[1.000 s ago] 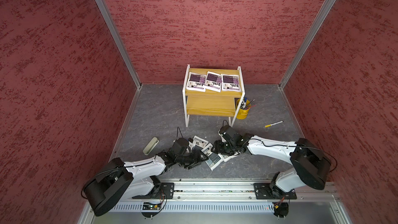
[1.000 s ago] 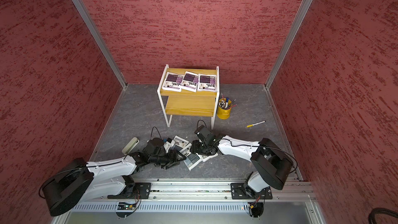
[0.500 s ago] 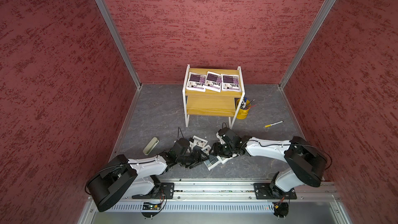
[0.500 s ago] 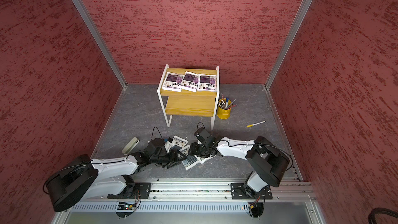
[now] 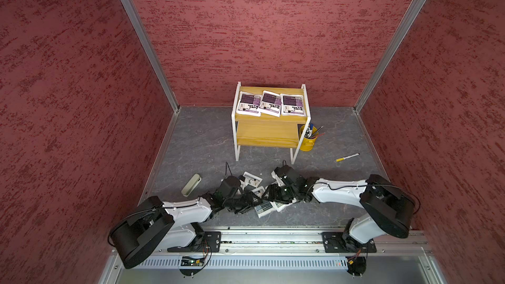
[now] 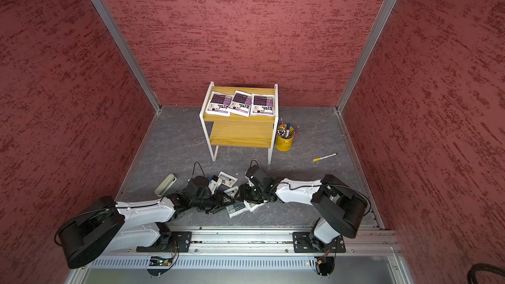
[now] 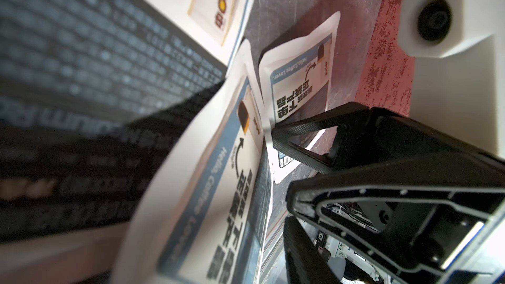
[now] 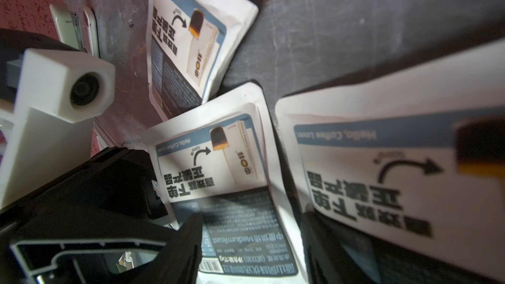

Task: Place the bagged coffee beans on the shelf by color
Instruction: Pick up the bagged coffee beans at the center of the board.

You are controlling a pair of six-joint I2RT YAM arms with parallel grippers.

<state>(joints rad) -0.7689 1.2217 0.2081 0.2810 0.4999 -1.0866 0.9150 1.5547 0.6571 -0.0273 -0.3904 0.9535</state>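
Pouches (image 5: pixel 264 209) with grey-blue labels, lying before the shelf (image 5: pixel 266 132) between left gripper (image 5: pixel 251 201) and right gripper (image 5: pixel 274 192), looked light, limp and slick, best pinched by a sealed edge; whether either's jaws held one was unclear.

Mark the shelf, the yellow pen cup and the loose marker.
shelf (image 5: pixel 262 135), in a top view, bare lower board
yellow pen cup (image 5: pixel 307 144), in a top view, outer wall
loose marker (image 5: pixel 347 157), in a top view, mid-barrel

Three purple-label pouches (image 5: pixel 270 103) flat in a row on shelf (image 5: pixel 266 132) top board, three grey-blue pouches (image 8: pixel 218 165) clustered on floor (image 5: pixel 202 143)
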